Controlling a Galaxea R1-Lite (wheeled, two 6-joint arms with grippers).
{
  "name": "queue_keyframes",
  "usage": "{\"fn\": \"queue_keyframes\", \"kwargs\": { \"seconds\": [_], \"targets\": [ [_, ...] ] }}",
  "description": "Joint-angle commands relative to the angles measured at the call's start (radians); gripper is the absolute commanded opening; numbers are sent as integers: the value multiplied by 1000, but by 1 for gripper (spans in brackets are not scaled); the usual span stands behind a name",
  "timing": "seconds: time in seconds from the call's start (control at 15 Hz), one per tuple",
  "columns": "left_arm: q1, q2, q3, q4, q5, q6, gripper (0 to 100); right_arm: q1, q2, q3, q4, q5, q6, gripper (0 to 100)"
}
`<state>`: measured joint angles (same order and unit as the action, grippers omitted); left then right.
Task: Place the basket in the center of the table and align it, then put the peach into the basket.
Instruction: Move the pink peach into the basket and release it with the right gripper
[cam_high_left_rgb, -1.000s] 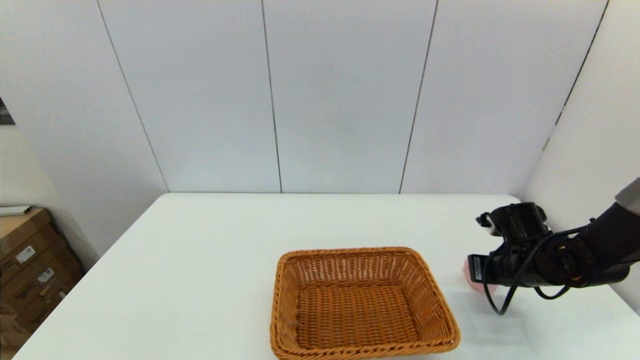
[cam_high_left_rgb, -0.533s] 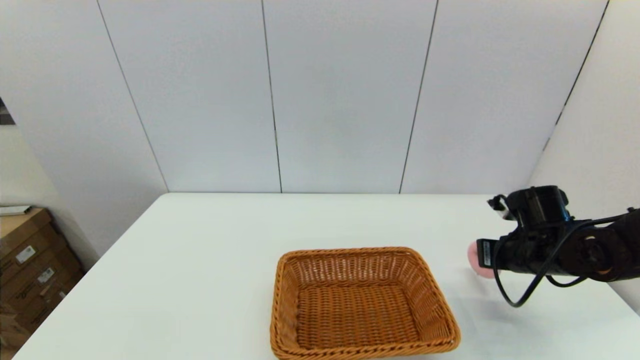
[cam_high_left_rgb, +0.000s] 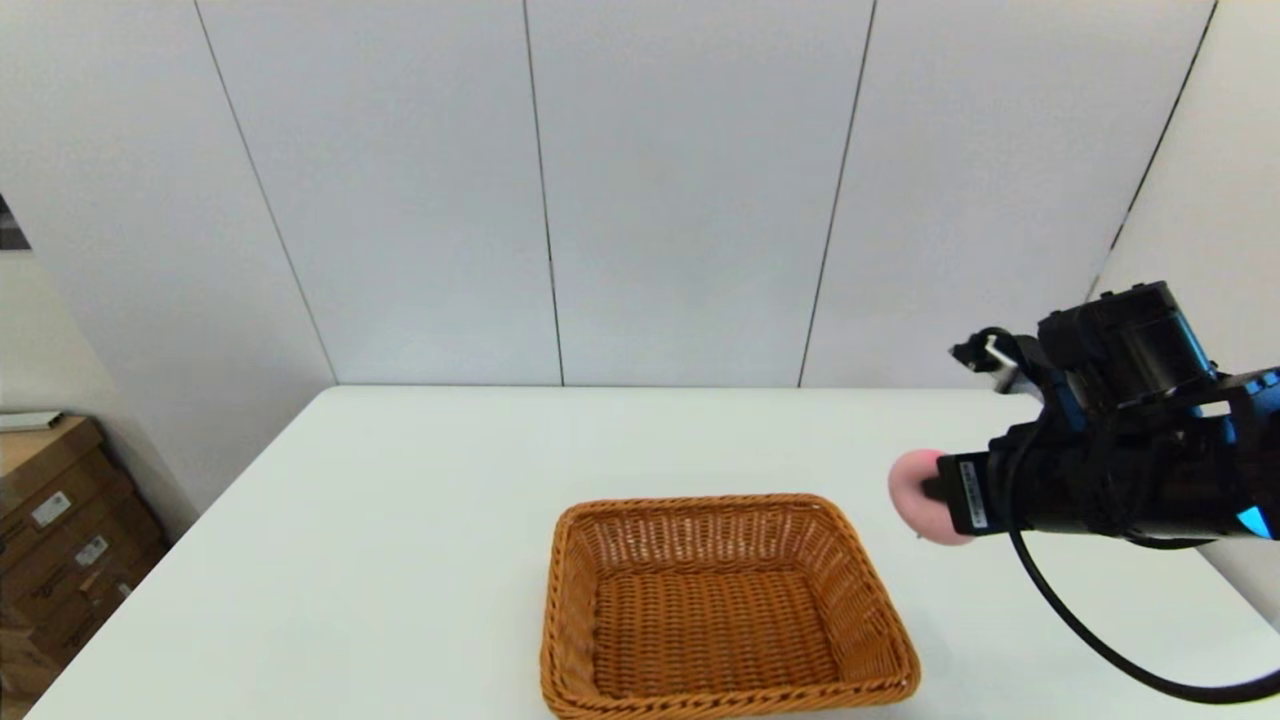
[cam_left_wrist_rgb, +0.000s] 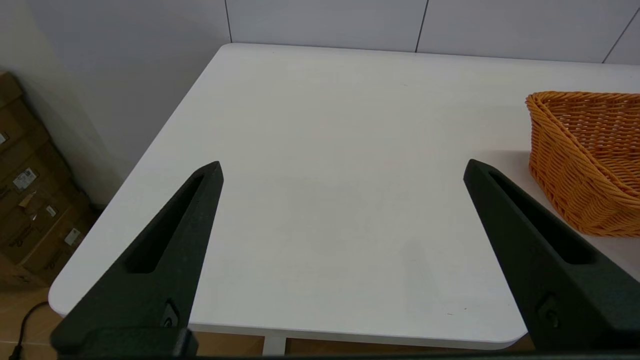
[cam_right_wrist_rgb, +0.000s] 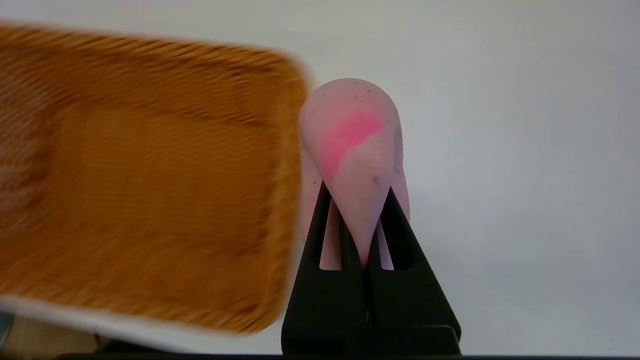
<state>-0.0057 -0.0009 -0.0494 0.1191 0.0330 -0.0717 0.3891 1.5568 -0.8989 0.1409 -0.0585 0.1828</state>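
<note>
The orange-brown wicker basket sits empty near the front middle of the white table; it also shows in the left wrist view and the right wrist view. My right gripper is shut on the pale pink peach, holding it in the air just right of the basket's far right corner. In the right wrist view the peach is squeezed between the black fingers, beside the basket's rim. My left gripper is held open and level in front of the table's front edge, left of the basket, holding nothing.
Cardboard boxes stand on the floor left of the table. White wall panels close off the back and the right side. The table's front left edge shows in the left wrist view.
My right gripper has lifted the peach off the table and carried it up and slightly left toward the basket. The basket and left arm have stayed put.
</note>
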Motion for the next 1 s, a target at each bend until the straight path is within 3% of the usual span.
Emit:
{"fn": "queue_keyframes", "kwargs": {
  "seconds": [0.07, 0.4, 1.0],
  "targets": [
    [0, -1, 0, 1, 1, -2, 100, 134, 51, -72, 48, -4, 11, 0],
    [0, -1, 0, 1, 1, 0, 100, 237, 233, -146, 40, 0, 6, 0],
    [0, -1, -1, 1, 1, 0, 100, 280, 365, -199, 48, 17, 4, 0]
  ]
}}
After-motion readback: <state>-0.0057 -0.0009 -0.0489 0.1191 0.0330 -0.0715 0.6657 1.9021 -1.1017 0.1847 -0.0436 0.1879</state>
